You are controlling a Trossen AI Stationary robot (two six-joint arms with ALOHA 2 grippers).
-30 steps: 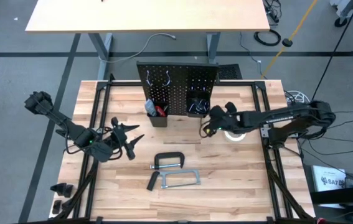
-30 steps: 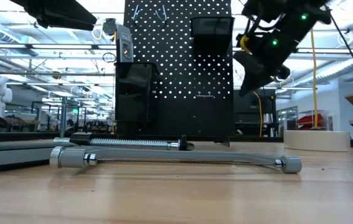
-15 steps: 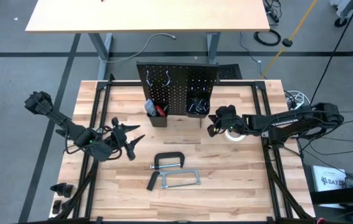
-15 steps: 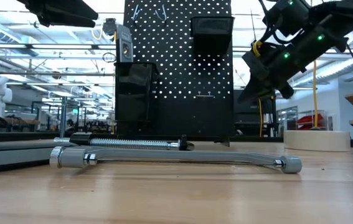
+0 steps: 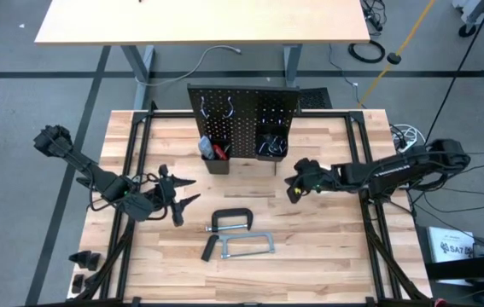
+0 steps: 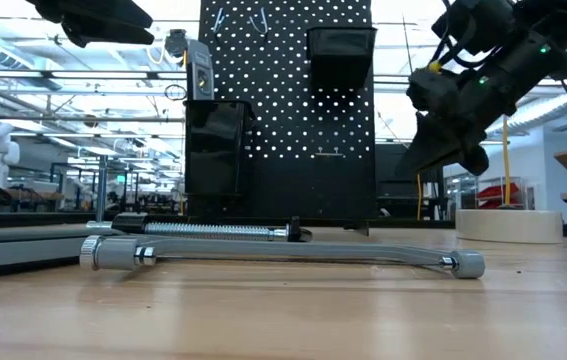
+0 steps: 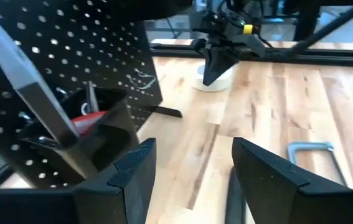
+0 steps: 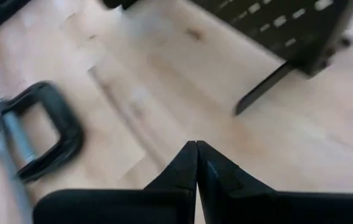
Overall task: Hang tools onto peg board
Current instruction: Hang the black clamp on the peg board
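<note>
The peg board (image 5: 242,109) stands upright at the table's far middle, with two black bins on its front. The left bin (image 7: 95,134) holds a grey level (image 7: 20,74) and a red-handled tool (image 7: 92,118). A black C-clamp (image 5: 231,221) and a grey hacksaw (image 5: 246,247) lie flat on the table in front of the board. My left gripper (image 5: 182,194) hovers open left of the C-clamp with nothing between its fingers (image 7: 192,146). My right gripper (image 5: 293,189) is shut and empty, slanting down above the table right of the board. The white tape roll (image 7: 220,78) sits just behind it.
The board's black foot (image 8: 266,87) sticks out onto the table ahead of my right gripper (image 8: 196,144). Black frame rails run along the table's left and right sides (image 5: 370,213). Bare wood lies between the board and the C-clamp (image 8: 45,134).
My right gripper, still shut, has come down and toward the table's near edge, away from the board's right bin, and has rolled and tipped further downward. My left gripper has turned a little in place and stays open.
</note>
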